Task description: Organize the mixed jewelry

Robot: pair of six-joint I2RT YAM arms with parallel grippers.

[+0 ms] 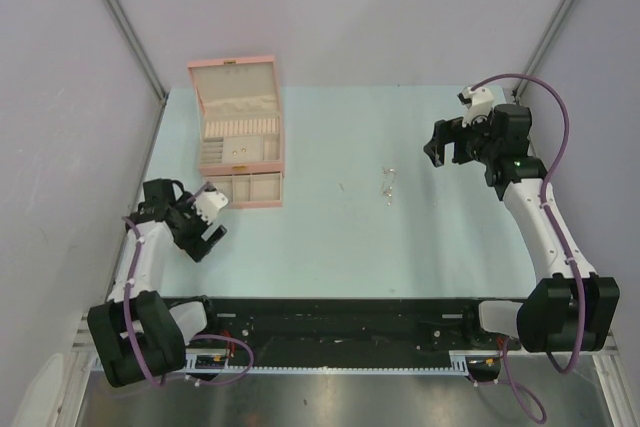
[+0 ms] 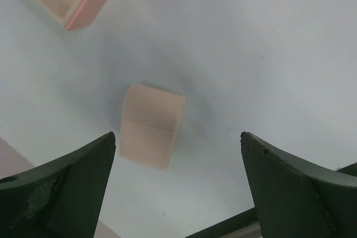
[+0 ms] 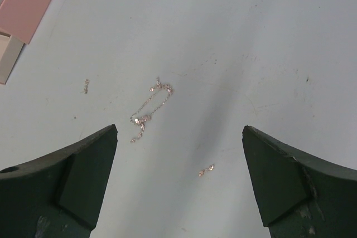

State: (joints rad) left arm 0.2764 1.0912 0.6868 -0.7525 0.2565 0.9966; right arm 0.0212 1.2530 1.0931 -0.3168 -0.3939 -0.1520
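The mixed jewelry [image 1: 387, 187] lies loose on the bench [image 1: 330, 247], well to the right of the pink box [image 1: 233, 87], which stands open. Off the box's front left corner, the left fingers [image 2: 72, 188] stand wide apart, holding nothing, above a small tan block [image 2: 150, 126]. Right of the box, a thin chain [image 3: 150, 107] lies with tiny bits scattered near it. Farther right of the box, the right fingers [image 3: 72, 182] are spread open and empty, to the right of the chain.

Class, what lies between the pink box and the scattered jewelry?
Only bare table separates the pink box from the jewelry, as the top view shows.
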